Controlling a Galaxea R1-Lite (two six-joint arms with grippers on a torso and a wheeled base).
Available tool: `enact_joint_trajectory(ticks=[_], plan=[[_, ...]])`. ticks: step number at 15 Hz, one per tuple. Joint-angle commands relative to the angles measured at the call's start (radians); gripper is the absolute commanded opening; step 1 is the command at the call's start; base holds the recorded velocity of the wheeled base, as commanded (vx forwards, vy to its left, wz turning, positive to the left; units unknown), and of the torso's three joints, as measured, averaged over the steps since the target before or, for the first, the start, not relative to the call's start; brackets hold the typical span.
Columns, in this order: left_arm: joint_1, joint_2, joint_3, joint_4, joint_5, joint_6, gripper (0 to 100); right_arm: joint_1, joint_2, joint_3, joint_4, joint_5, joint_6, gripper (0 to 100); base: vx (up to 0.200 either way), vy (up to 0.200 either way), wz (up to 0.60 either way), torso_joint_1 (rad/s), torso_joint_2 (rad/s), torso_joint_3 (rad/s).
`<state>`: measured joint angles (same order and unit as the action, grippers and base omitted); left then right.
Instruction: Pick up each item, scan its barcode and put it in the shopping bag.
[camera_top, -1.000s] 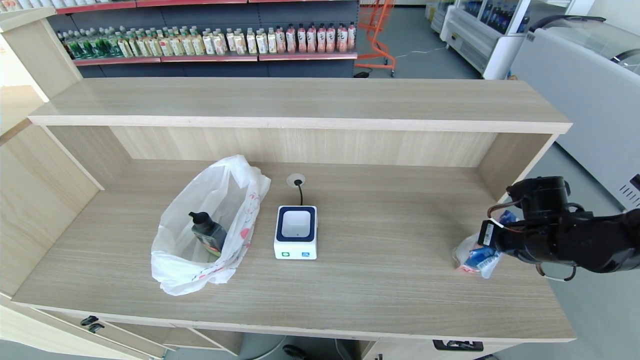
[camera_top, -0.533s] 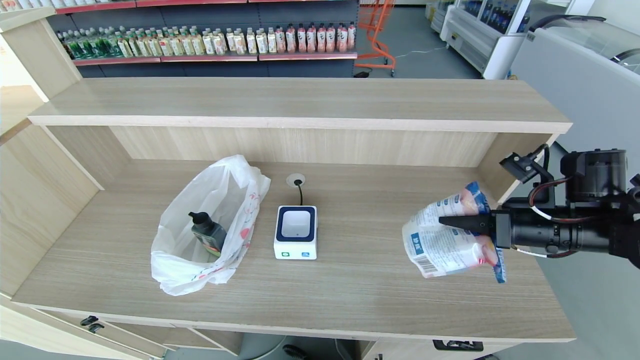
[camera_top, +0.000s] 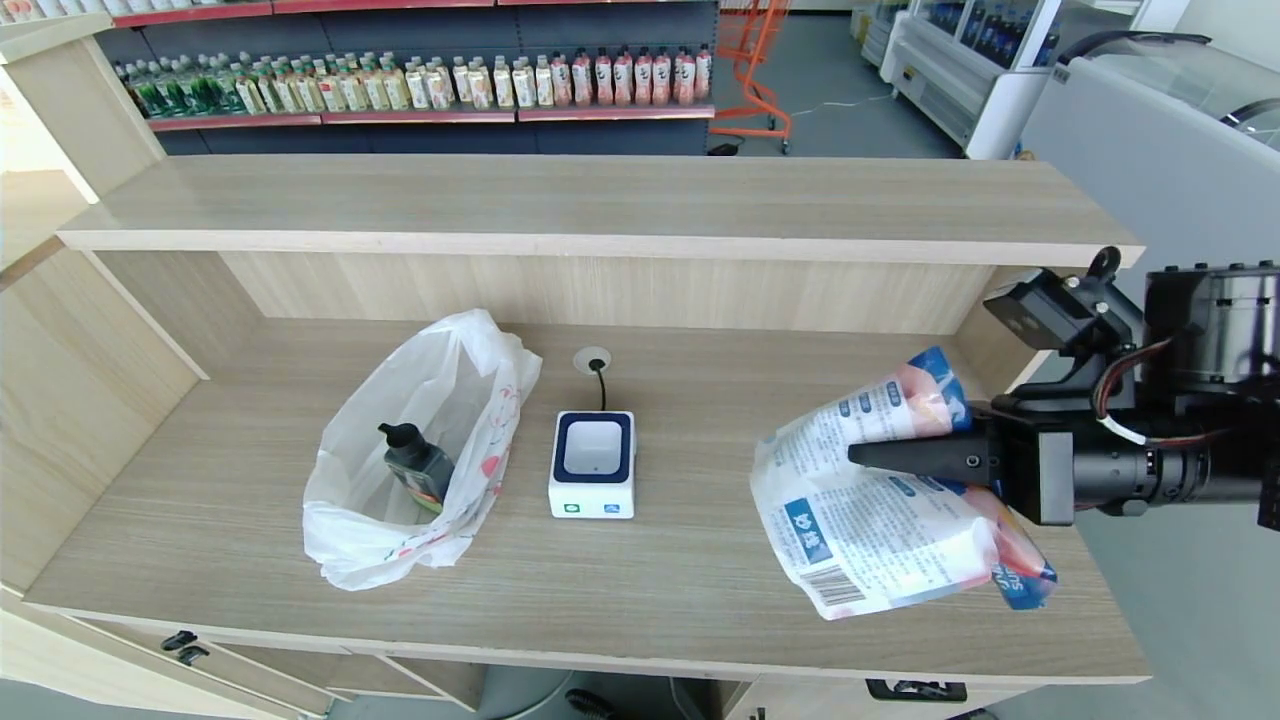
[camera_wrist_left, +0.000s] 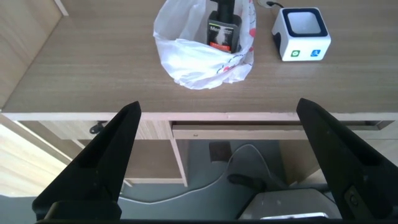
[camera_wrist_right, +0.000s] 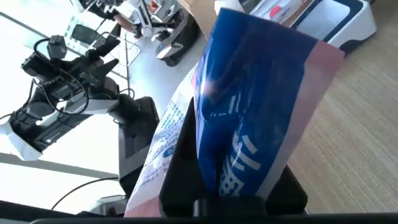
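Where bag (camera_top: 400, 385) w/ bottle (camera_top: 418, 472), scanner (camera_top: 592, 478) beside

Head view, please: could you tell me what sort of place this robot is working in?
Probably a small shop's checkout: a barcode scanner and shopping bag sit on a wooden counter, with shelves of bottled drinks behind.

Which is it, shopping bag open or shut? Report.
Open. The shopping bag has its mouth gaping wide on the counter, and the dark pump bottle inside shows through the opening.
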<state>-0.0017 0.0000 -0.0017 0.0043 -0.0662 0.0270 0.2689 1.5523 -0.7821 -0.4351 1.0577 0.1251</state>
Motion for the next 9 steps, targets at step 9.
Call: enact_joint_trajectory(ticks=[9], plan=[[0.0, 0.002, 0.0, 0.0, 0.0, 0.001, 100, 0.11, -0.051, -0.014, 0.003, 0.001, 0.137, 0, 0.0, 0.0, 0.0, 0.0, 0.0, 0.0]])
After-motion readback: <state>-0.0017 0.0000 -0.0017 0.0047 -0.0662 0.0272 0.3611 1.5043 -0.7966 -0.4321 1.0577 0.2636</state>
